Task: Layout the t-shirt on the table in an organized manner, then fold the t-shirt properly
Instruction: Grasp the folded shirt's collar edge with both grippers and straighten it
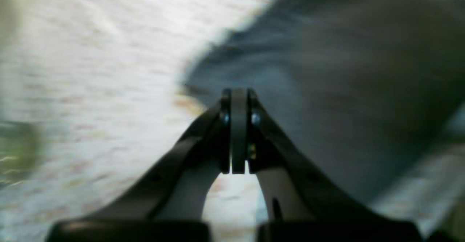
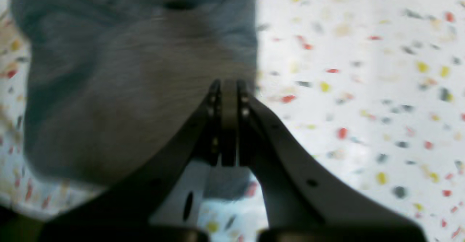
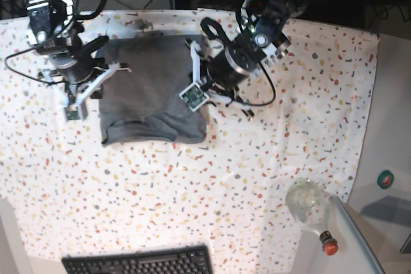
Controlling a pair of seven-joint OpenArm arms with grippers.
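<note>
the t-shirt point(image 3: 151, 91) lies on the speckled surface point(image 3: 225, 178) toward its far side, folded into a rough rectangle with a rumpled band along its near edge. in the base view the left pincer point(image 3: 194, 62) sits at the shirt's right edge, toward the near right corner, with its arm slanting away up and to the right. the right pincer point(image 3: 115, 65) sits at the shirt's left edge, toward the near left corner, its arm rising toward the far left of the surface.

in the left wrist view the left pincer point(image 1: 238, 93) has its jaws pressed flat together, nothing visible between them; the grey t-shirt point(image 1: 345, 89) fills the upper right and its edge runs just beside the tip, though the blur leaves it unclear whether the tip touches cloth. in the right wrist view the right pincer point(image 2: 229, 84) is likewise closed tight with nothing seen between the jaws, its tip right at the straight edge of the t-shirt point(image 2: 127, 89), which spreads to the left; bare speckled surface point(image 2: 363, 89) lies to the right.

open speckled surface stretches wide on the near side of the shirt and to its right. a black keyboard point(image 3: 138, 262) lies at the near edge, and a clear bottle with a red cap point(image 3: 311, 210) rests near the right corner, both well apart from the shirt.
</note>
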